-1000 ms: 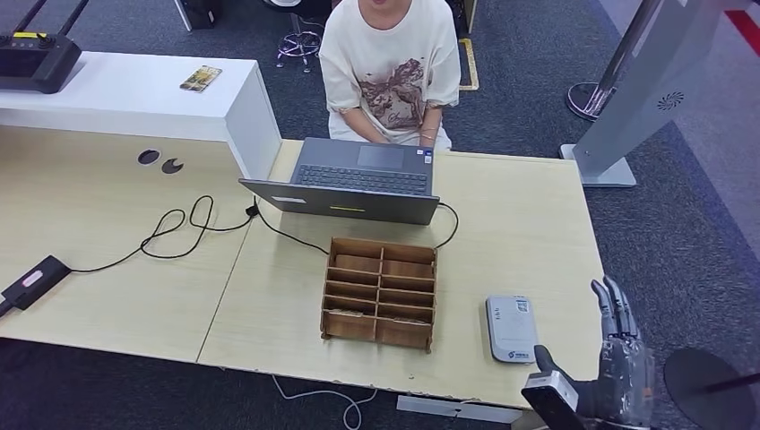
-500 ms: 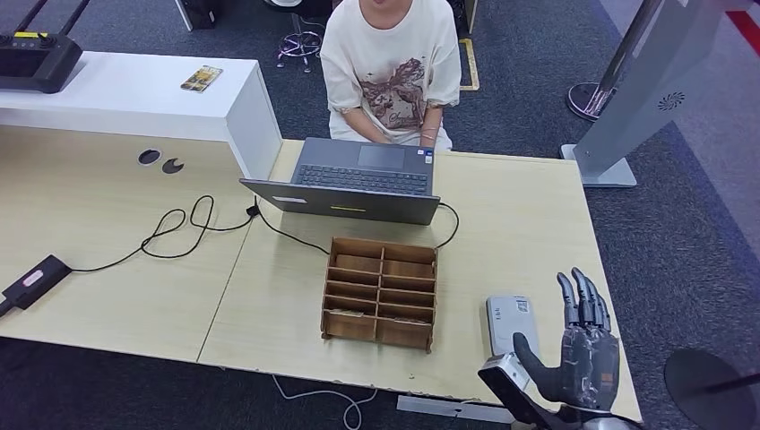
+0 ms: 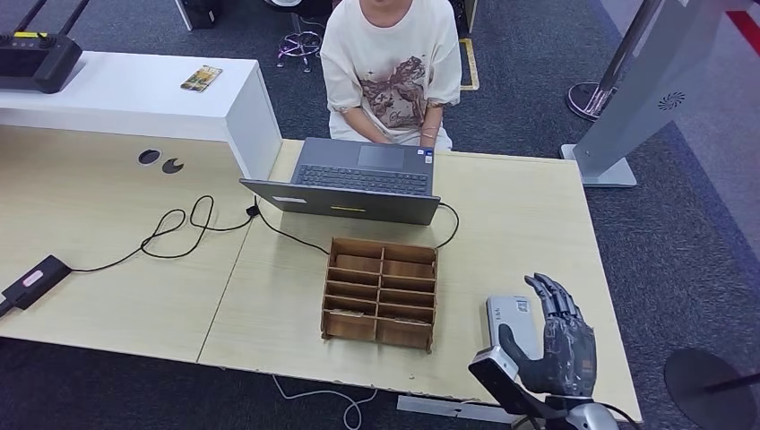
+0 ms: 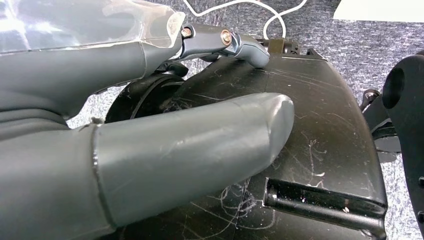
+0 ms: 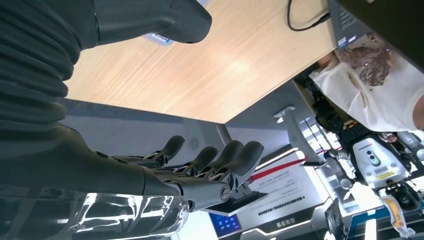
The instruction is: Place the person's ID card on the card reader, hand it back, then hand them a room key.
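The white card reader [image 3: 510, 315] lies flat near the table's front right corner. My right hand [image 3: 557, 345] hovers just to the right of it with fingers spread and palm empty; the right wrist view shows this hand [image 5: 150, 175] empty above the wooden tabletop [image 5: 200, 80]. A wooden compartment box [image 3: 381, 293] stands left of the reader; I cannot make out what it holds. A person [image 3: 390, 67] sits across the table behind the laptop [image 3: 358, 179]. My left hand [image 4: 150, 150] hangs with its fingers extended and holds nothing.
A black cable [image 3: 179, 228] runs from the laptop to a black device [image 3: 34, 279] at the left edge. A white counter [image 3: 134, 94] at the back left carries a small card-like item [image 3: 201, 78]. A grey stand [image 3: 627, 98] rises off the table's right side.
My right hand has moved left from beyond the table's right edge to just right of the card reader, still empty. Nothing else on the table has moved.
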{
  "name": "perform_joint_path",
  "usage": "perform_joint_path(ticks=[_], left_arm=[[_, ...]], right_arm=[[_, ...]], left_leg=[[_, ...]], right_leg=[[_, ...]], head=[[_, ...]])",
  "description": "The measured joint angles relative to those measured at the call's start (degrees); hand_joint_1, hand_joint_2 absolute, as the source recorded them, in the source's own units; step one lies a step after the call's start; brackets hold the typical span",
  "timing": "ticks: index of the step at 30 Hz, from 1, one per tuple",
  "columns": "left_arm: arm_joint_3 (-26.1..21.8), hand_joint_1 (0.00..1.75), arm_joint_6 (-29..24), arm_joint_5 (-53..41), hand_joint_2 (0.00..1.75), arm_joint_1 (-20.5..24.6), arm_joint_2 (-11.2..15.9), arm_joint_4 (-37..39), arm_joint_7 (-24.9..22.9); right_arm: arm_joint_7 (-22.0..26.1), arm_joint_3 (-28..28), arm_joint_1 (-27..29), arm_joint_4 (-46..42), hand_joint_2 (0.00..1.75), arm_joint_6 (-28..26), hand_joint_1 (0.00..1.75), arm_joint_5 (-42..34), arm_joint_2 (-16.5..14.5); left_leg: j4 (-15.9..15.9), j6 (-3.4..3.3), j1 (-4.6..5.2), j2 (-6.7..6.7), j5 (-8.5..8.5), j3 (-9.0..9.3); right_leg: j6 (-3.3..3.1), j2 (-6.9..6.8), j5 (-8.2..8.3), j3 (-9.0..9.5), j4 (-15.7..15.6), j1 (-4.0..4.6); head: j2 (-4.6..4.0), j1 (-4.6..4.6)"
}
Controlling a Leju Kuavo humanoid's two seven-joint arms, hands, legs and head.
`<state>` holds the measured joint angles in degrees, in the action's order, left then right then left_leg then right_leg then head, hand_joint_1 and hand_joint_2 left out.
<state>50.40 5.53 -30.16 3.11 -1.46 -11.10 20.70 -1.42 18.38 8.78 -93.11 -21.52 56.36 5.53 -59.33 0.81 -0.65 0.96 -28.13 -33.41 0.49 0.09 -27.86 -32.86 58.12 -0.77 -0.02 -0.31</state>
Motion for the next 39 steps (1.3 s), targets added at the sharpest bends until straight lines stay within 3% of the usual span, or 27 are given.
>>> perform_joint_path(ticks=[4,9,15,25,33,39], left_arm=[[0.0,0.0,-0.19,0.0,0.0,-0.03,0.0,0.0,0.01],[-0.01,0.0,-0.27,0.0,0.0,-0.06,0.0,0.0,0.02],[0.0,0.0,-0.44,0.0,0.0,-0.11,0.0,0.0,0.02],[0.0,0.0,-0.55,0.0,0.0,-0.19,0.0,0.0,0.02],[0.0,0.0,-0.57,0.0,0.0,-0.21,0.02,0.0,0.02],[0.0,0.0,-0.57,0.0,0.0,-0.21,0.03,0.0,0.02]], right_arm=[[0.73,0.24,0.01,0.0,1.75,0.47,0.57,-1.09,-0.13],[1.36,0.9,-0.02,0.22,1.75,0.85,0.96,-1.44,-0.13],[2.16,4.38,-0.78,3.11,1.75,1.52,1.08,-1.15,-0.23],[1.99,7.77,-1.51,5.79,1.75,1.22,0.93,-0.45,-0.79],[1.02,9.56,-2.34,7.25,1.75,1.57,0.99,0.63,-1.73],[-0.07,10.26,-2.85,7.81,1.75,1.9,0.87,2.44,-2.34]], left_leg=[[0.0,0.0,0.0,0.0,0.0,0.0],[0.0,0.0,0.0,-0.01,0.0,-0.01],[0.0,0.0,0.0,0.01,0.0,-0.01],[0.01,0.0,0.0,0.0,0.0,-0.02],[0.01,0.0,0.0,0.0,0.0,-0.02],[0.01,0.0,-0.01,0.0,0.0,-0.02]], right_leg=[[0.0,0.0,0.0,0.0,0.0,0.0],[0.0,0.0,0.0,0.0,0.0,0.0],[0.0,-0.01,0.0,0.0,0.0,0.0],[0.0,-0.01,0.0,0.0,0.0,0.0],[0.0,-0.01,0.0,0.0,0.0,0.0],[0.0,-0.01,0.0,0.0,0.01,0.0]], head=[[0.0,0.0],[0.0,0.01],[0.0,0.0],[0.0,0.0],[0.0,0.0],[0.0,0.0]])
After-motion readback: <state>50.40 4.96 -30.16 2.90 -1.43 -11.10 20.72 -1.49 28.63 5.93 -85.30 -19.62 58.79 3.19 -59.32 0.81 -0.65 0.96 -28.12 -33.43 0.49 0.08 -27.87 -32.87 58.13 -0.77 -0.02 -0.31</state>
